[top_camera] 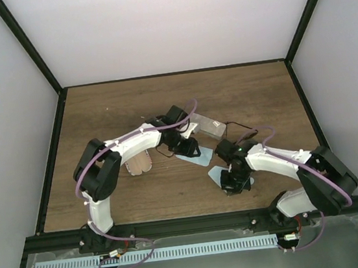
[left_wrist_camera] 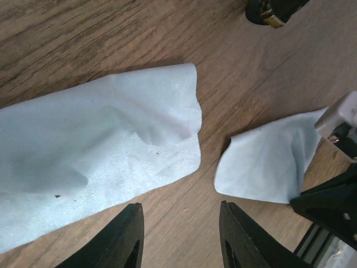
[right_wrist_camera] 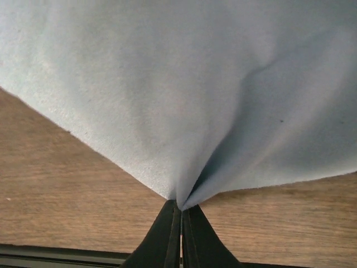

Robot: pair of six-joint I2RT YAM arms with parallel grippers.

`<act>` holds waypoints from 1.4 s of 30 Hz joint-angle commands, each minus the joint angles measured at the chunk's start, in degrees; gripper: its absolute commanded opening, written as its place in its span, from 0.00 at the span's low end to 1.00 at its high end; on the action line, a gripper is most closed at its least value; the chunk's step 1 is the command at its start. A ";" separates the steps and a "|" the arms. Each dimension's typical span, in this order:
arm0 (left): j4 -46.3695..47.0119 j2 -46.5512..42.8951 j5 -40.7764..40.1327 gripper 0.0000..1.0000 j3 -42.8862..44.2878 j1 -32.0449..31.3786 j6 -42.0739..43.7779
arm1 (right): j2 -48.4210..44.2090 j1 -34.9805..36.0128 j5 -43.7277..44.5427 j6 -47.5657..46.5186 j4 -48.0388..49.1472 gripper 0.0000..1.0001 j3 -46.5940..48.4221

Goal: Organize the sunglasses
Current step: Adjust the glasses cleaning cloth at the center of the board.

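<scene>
Sunglasses (top_camera: 238, 128): I see one pair, a thin black wire frame, lying on the table (top_camera: 98, 111) right of centre. It is just beside the clear case (top_camera: 212, 125) and just beyond my right arm's wrist. Neither gripper touches it.
Tinted pair: I cannot pick it out in any view.
Right gripper (right_wrist_camera: 180, 204): jaws pinched tight on the edge of a light blue cloth (right_wrist_camera: 184, 84). The cloth fans out from the fingertips over the wood, away from the near edge of the table.
Left gripper (left_wrist_camera: 179, 209): fingers spread and holding nothing, poised above bare wood in the gap between the two cloths.
Second cloth (left_wrist_camera: 95, 151): light blue and rumpled, lying on the wood left of that gap in my left wrist view, apart from the pinched one.
Striped case (top_camera: 138, 162): left of centre, close against my left forearm.
</scene>
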 commanded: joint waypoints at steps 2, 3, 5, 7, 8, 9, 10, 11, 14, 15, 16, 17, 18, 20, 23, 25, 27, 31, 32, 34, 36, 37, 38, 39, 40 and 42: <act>1.41 0.92 1.67 0.35 -0.48 -0.71 1.49 | -4.66 -0.11 -2.87 0.68 1.45 0.01 -3.59; 1.18 1.47 1.84 0.35 0.08 -1.16 1.56 | -5.47 -0.16 -2.97 1.11 1.40 0.01 -4.11; 0.70 2.39 1.74 0.38 1.34 -2.21 2.26 | -6.86 -0.16 -3.17 1.80 1.43 0.01 -4.95; 0.25 2.83 1.80 0.42 2.43 -3.75 3.32 | -7.92 -0.18 -3.48 2.64 1.73 0.01 -5.60; -0.11 2.96 1.39 0.44 2.79 -4.57 3.71 | -8.43 -0.16 -3.64 2.94 1.85 0.01 -5.78; -0.72 3.15 0.81 0.45 3.10 -5.26 3.98 | -8.81 -0.11 -3.86 3.15 2.08 0.01 -5.90; -0.87 3.25 0.41 0.46 3.24 -5.85 4.25 | -8.95 -0.07 -3.92 3.36 2.32 0.01 -5.96; -1.17 3.29 0.10 0.46 3.24 -6.28 4.41 | -8.97 -0.19 -3.99 3.59 2.48 0.01 -5.99; -1.52 3.10 -0.26 0.46 2.62 -6.83 5.16 | -8.45 -0.20 -4.27 3.91 3.34 0.01 -6.00; -1.48 3.04 -0.18 0.46 2.30 -6.89 5.36 | -8.10 -0.20 -4.40 3.97 3.54 0.01 -5.90; -1.57 3.05 -0.34 0.46 2.01 -7.06 5.57 | -7.79 -0.20 -4.42 4.01 3.77 0.01 -5.79; -1.58 3.08 -0.56 0.46 1.68 -7.16 5.87 | -7.48 -0.20 -4.40 4.02 3.85 0.01 -5.53; -1.70 3.16 -0.74 0.46 1.38 -7.37 6.14 | -7.19 -0.20 -4.31 4.04 3.99 0.01 -5.30; -1.98 3.36 -1.07 0.46 0.94 -7.60 6.61 | -6.75 -0.28 -4.22 3.98 4.11 0.01 -4.85; -2.31 4.09 -1.28 0.46 1.14 -7.90 6.81 | -6.14 -0.29 -4.21 3.86 4.27 0.01 -4.33; -2.68 4.98 -1.34 0.46 1.78 -8.20 6.99 | -5.95 -0.37 -4.30 3.50 4.50 0.01 -4.12; -3.19 6.24 -1.74 0.46 2.50 -8.64 7.15 | -5.66 -0.54 -4.43 3.35 4.75 0.01 -4.11; -4.30 8.43 -2.28 0.46 3.61 -9.45 7.37 | -5.64 -0.89 -4.55 3.31 4.88 0.01 -3.97; -4.28 8.48 -2.33 0.46 3.52 -9.62 7.29 | -5.74 -0.90 -4.62 3.33 4.89 0.01 -3.98; -4.26 8.67 -2.52 0.46 3.47 -9.97 7.11 | -5.84 -1.07 -4.66 3.39 5.00 0.01 -3.90; -4.27 8.95 -2.55 0.46 3.58 -10.32 6.95 | -5.83 -1.17 -4.73 3.50 5.03 0.01 -3.87; -4.33 9.11 -2.50 0.46 3.63 -10.60 6.87 | -5.79 -1.16 -4.78 3.55 4.99 0.01 -3.96; -4.39 9.30 -2.39 0.45 3.67 -10.79 6.97 | -5.77 -1.17 -4.79 3.54 4.99 0.01 -3.97; -4.56 9.42 -2.44 0.43 3.84 -11.09 6.93 | -5.84 -1.17 -4.79 3.63 4.99 0.01 -4.04; -4.72 9.38 -2.57 0.41 3.90 -11.26 6.97 | -5.89 -1.14 -4.78 3.70 4.99 0.01 -4.11; -4.98 9.03 -3.08 0.38 3.79 -11.64 7.25 | -6.02 -1.16 -4.69 3.84 4.97 0.01 -4.15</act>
